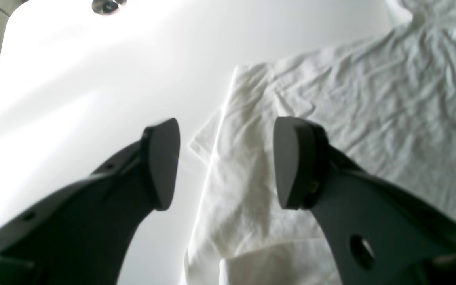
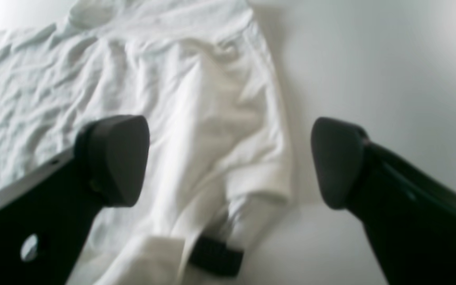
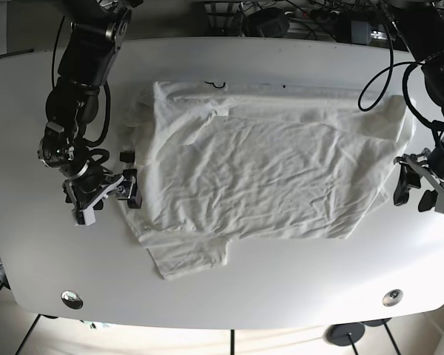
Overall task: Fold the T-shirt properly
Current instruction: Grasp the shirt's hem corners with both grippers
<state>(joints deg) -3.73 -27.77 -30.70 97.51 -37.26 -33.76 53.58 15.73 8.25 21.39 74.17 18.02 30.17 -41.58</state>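
Both sets of jaws stand released and empty: the right gripper (image 3: 126, 185) hovers at one side edge of the T-shirt (image 3: 259, 177), the left gripper (image 3: 418, 194) just off the opposite edge. The shirt lies spread plain-side up and wrinkled on the white worktop (image 3: 281, 288). The far side is already folded over; the rest of the folding remains.

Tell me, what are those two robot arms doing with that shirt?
They are partway through folding it. The white T-shirt lies spread out and wrinkly on the white table, plain side up. The right gripper hovers open at one side edge of the shirt. The left gripper is open too, by the opposite side. Neither one is holding the cloth, and the far side is already folded over.
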